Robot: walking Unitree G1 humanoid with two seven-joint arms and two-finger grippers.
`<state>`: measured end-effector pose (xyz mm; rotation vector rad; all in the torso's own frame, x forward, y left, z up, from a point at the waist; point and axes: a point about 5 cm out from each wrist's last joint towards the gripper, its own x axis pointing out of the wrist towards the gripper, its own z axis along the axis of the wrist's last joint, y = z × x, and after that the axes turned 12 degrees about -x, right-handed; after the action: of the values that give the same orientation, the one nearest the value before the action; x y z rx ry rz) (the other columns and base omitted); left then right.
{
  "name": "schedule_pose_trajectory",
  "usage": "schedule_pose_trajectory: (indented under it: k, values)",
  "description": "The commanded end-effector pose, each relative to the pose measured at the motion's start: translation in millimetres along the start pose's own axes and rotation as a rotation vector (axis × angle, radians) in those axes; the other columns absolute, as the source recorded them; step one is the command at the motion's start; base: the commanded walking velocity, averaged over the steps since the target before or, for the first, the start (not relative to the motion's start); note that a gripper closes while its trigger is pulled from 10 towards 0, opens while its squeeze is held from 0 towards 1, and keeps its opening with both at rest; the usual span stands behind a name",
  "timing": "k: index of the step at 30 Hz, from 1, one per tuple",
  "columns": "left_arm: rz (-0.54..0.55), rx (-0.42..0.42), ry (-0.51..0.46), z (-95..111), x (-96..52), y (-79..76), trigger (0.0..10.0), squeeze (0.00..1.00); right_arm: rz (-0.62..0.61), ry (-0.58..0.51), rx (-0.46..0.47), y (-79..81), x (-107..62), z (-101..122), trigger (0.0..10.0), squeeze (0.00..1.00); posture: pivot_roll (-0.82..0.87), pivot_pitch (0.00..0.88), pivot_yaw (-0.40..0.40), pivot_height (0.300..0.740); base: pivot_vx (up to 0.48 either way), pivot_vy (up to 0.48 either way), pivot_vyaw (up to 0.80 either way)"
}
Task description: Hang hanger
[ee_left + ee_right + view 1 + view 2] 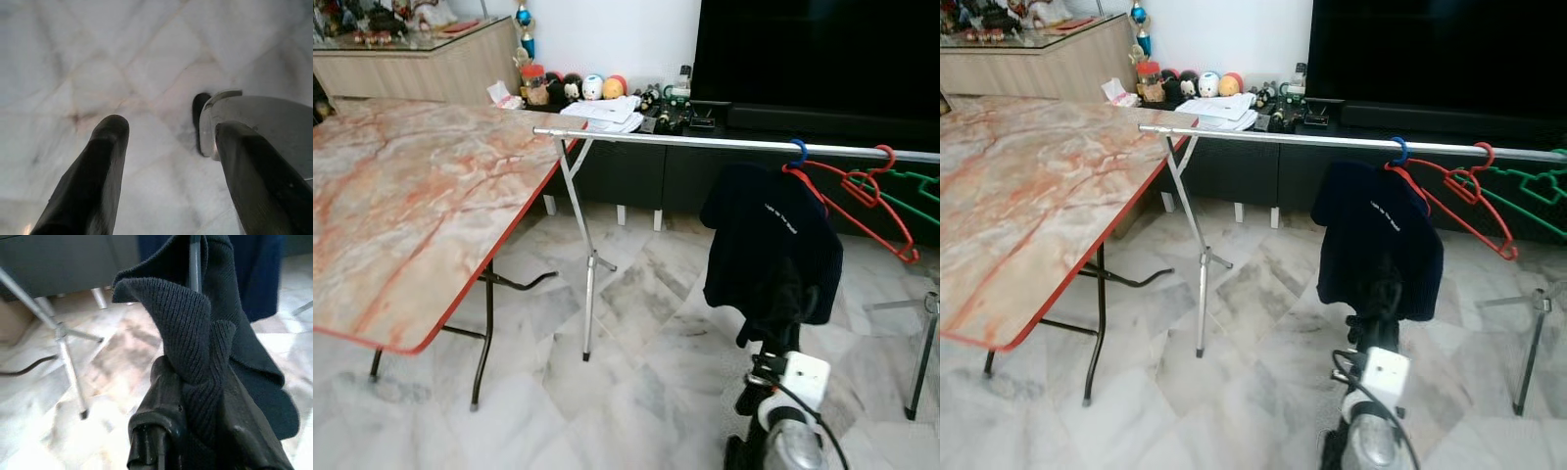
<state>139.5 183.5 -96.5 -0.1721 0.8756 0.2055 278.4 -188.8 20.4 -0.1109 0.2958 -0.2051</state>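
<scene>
Dark navy knit garment (769, 245), draped on a hanger not yet on the silver rail (705, 142), is pinched by the right hand (195, 396), best released gently; the left hand (168, 161) is parted, empty.

Open stretch of rail (685, 142) lies between its left end and the blue hook (798, 152). Rightward, another dark garment (769, 250), red hangers (862, 196) and green hanger (915, 186) crowd the bar. The marble-topped table (401, 206) borders the left approach; bare floor (646, 304) lies beneath the rail.
</scene>
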Motion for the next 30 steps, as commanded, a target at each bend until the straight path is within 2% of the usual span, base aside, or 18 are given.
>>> schedule_pose_trajectory:
  k: [1,17,24,30]
  values:
    - [0.012,-0.008,0.035,-9.3,-2.8,2.5,10.0,0.00,-0.006,-0.012,-0.006,-2.5,0.5,3.4,10.0,0.00,0.08,0.074,0.067,0.740,-0.307,0.000,0.00]
    - [0.016,-0.013,0.028,-8.1,-2.6,3.2,10.0,0.00,-0.008,0.017,-0.018,-1.1,0.6,-1.2,10.0,0.00,0.09,0.083,0.066,0.740,-0.304,0.000,0.00]
    - [0.022,-0.008,0.027,-7.2,-2.2,3.5,10.0,0.00,-0.003,0.062,-0.043,-0.5,1.9,-6.6,10.0,0.00,0.09,0.082,0.066,0.740,0.000,0.000,0.00]
    - [0.025,-0.010,0.021,-5.7,-1.6,2.8,10.0,0.00,-0.017,0.165,-0.090,-3.7,2.8,-19.8,10.0,0.00,0.10,0.078,0.063,0.740,0.000,0.000,0.00]
